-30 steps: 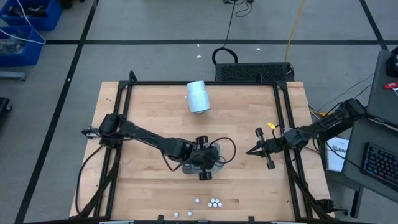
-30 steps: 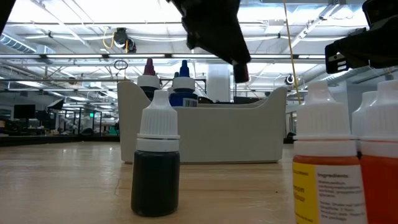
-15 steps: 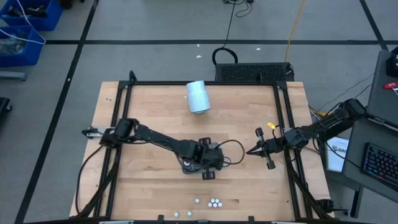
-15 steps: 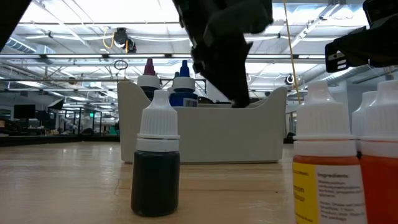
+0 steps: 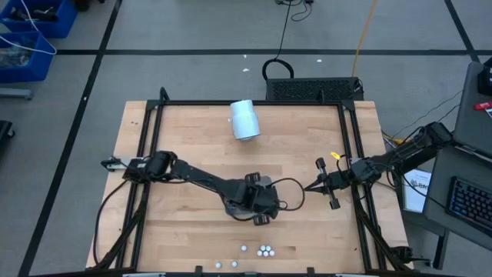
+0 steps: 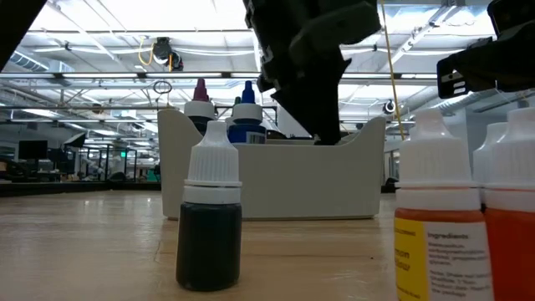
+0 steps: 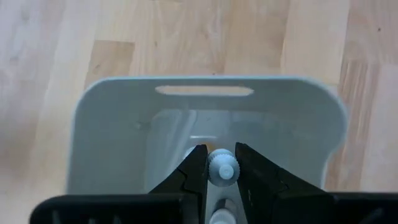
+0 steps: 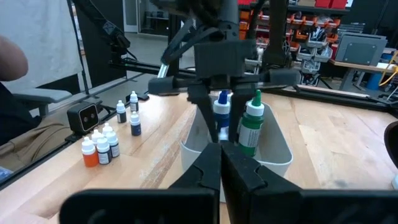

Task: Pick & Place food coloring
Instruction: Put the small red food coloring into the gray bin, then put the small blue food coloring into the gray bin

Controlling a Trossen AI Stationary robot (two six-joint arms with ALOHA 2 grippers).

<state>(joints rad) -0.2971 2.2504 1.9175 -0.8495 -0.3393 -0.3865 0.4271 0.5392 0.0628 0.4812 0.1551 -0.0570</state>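
Grey floor, black tape lines; possibly warehouse.

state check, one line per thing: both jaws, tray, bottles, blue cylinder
Left gripper: jaws shut on a white-capped food coloring bottle, lowered into the tray.
Right gripper: jaws shut, empty, waiting at the table's right side.
Pale grey rectangular plastic tray: upright, bottles standing inside.
Green food coloring bottle: upright in the tray.
Dark food coloring bottle: upright on the table, capped.
Orange food coloring bottle: upright, capped.
Pale-blue cylinder: lying on its side.
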